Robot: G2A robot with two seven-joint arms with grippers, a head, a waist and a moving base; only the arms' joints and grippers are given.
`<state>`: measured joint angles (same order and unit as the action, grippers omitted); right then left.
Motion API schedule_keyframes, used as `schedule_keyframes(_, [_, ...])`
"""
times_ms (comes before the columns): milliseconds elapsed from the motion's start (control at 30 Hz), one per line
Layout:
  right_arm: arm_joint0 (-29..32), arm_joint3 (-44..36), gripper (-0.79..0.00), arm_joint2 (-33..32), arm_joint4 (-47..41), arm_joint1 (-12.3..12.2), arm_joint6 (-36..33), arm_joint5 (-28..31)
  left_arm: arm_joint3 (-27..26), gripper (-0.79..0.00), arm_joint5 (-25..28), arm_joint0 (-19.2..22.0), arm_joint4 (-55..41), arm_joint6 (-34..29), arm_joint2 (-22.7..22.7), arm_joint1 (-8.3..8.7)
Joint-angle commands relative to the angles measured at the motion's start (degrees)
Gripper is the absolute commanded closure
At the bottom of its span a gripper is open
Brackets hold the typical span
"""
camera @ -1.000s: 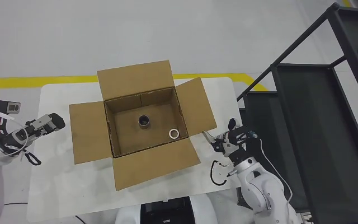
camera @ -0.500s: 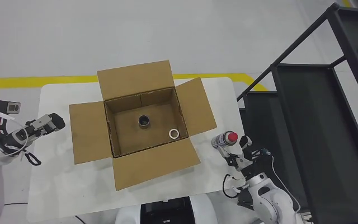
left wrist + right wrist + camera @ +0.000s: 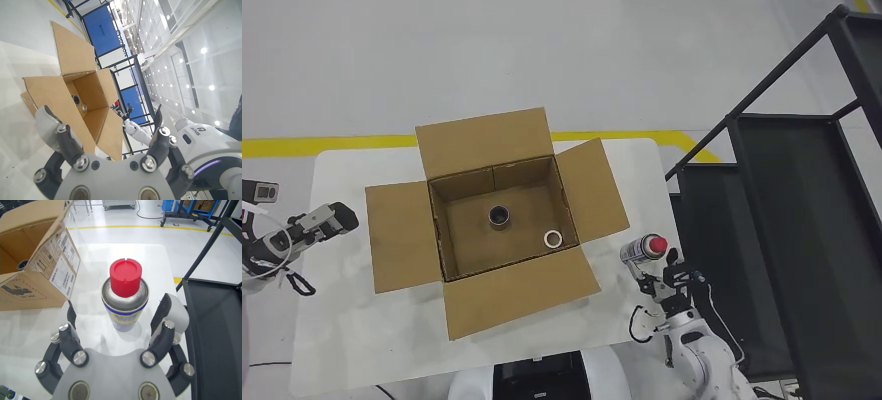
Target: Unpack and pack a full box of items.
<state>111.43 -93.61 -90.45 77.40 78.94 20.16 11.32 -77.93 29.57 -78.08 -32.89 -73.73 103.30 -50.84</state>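
Right gripper, spread, faces one spray can; box holds two items.

- White bench, rounded corners.
- Yellow floor line runs behind the bench (grey floor all round).
- Dark metal rack just beside the bench's right edge.
- Blue panels in the far background.

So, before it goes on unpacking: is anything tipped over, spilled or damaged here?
Nothing stands out. The can stands upright on the table beside the box, cap on. The box has all four flaps open, with a cylinder and a ring on its floor. No spill or damage shows.
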Motion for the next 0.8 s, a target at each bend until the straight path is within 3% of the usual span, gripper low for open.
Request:
schedule_keyframes(0, [-1.05, 1.71, -0.785, 0.52, 0.87, 0.01, 0.95, -0.77, 0.0, -0.785, 0.0, 0.0, 0.0, 0.0, 0.0, 0.0])
schedule_keyframes(533, [-7.97, 10.39, -0.785, 3.7, 0.44, 0.29, 3.62, -4.59, 0.0, -0.785, 0.0, 0.0, 0.0, 0.0, 0.0, 0.0])
schedule_keyframes(567, [-7.91, 10.42, -0.597, 3.73, 0.45, 0.27, 3.72, -4.58, 0.0, -0.785, 0.0, 0.0, 0.0, 0.0, 0.0, 0.0])
schedule_keyframes(600, [-7.85, 10.44, -0.336, 3.75, 0.36, 0.25, 3.85, -4.53, 0.0, -0.785, 0.0, 0.0, 0.0, 0.0, 0.0, 0.0])
schedule_keyframes(667, [-7.75, 10.53, 0.0, 3.71, 0.13, 0.21, 4.2, -4.56, 0.0, -0.785, 0.0, 0.0, 0.0, 0.0, 0.0, 0.0])
schedule_keyframes(767, [-7.8, 10.82, 0.0, 3.6, -0.33, 0.17, 4.67, -4.89, 0.0, -0.785, 0.0, 0.0, 0.0, 0.0, 0.0, 0.0])
